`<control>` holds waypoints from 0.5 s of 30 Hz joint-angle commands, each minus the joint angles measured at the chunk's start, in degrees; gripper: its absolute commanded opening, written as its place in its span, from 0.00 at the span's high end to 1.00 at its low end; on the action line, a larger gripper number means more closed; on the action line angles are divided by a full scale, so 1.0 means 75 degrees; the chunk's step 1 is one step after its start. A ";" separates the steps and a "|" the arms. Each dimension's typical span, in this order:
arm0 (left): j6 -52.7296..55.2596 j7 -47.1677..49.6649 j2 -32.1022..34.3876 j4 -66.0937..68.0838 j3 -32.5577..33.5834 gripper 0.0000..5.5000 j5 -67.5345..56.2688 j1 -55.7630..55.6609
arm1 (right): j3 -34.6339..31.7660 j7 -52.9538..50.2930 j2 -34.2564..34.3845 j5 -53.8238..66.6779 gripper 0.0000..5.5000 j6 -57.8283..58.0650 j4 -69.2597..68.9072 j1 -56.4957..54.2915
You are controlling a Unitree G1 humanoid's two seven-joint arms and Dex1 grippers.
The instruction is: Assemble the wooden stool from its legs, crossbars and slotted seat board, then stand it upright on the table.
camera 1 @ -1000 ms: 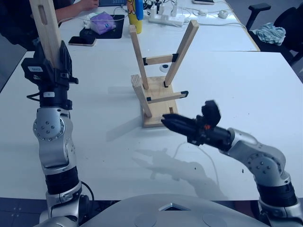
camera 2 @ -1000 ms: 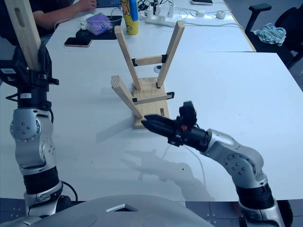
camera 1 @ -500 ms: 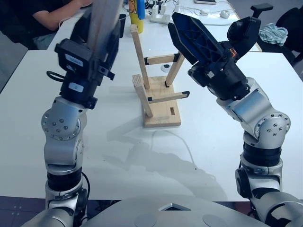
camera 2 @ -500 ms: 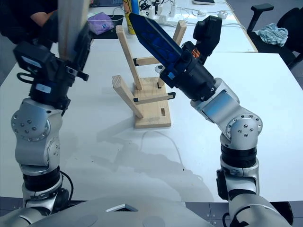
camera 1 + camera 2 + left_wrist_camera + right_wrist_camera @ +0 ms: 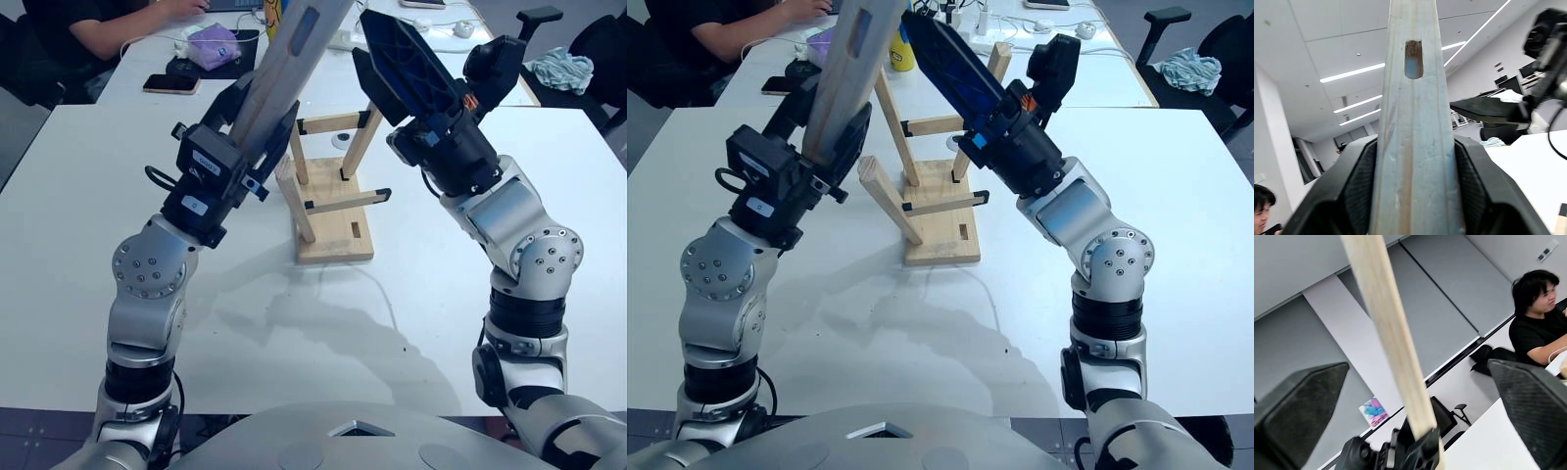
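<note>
The partly built stool lies with its seat board (image 5: 333, 235) flat on the white table, three legs (image 5: 377, 98) pointing up, one crossbar between the two back legs and another joined only to the front left leg. My left gripper (image 5: 250, 137) is shut on a loose wooden leg (image 5: 294, 49) with a slot (image 5: 1413, 58). The leg tilts up and to the right, above the stool's left side. My right gripper (image 5: 377, 44) is raised over the stool's right side, open, with nothing in it. Its dark fingers (image 5: 1303, 401) stand wide apart and point toward the held leg (image 5: 1391, 342).
At the back of the table lie a phone (image 5: 171, 85), a purple bag in a black tray (image 5: 214, 44), a yellow bottle (image 5: 893, 44) and a power strip (image 5: 343, 39). A person sits at the back left. A chair with a cloth (image 5: 560, 69) stands at the far right.
My left arm has swung the leg from upright at the far left to a tilt over the stool. My right gripper has risen from well above the table beside the seat board to high above it.
</note>
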 commanded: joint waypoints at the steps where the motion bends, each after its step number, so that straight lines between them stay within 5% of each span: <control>1: -0.0147 -0.0188 0.0139 0.0051 -0.0085 0.62 0.0044 0.0136 | -0.0143 0.0017 0.0158 -0.0116 0.02 0.0064 0.0056 -0.0249; 8: -0.0370 -0.0340 0.0263 0.0176 -0.0214 0.62 0.0232 0.0346 | -0.0273 -0.0057 0.0337 -0.0009 0.02 0.0107 0.0162 -0.0532; 15: -0.0521 -0.0457 0.0365 0.0314 -0.0327 0.62 0.0353 0.0499 | -0.0295 -0.0155 0.0464 -0.0169 0.20 0.0167 0.0199 -0.0585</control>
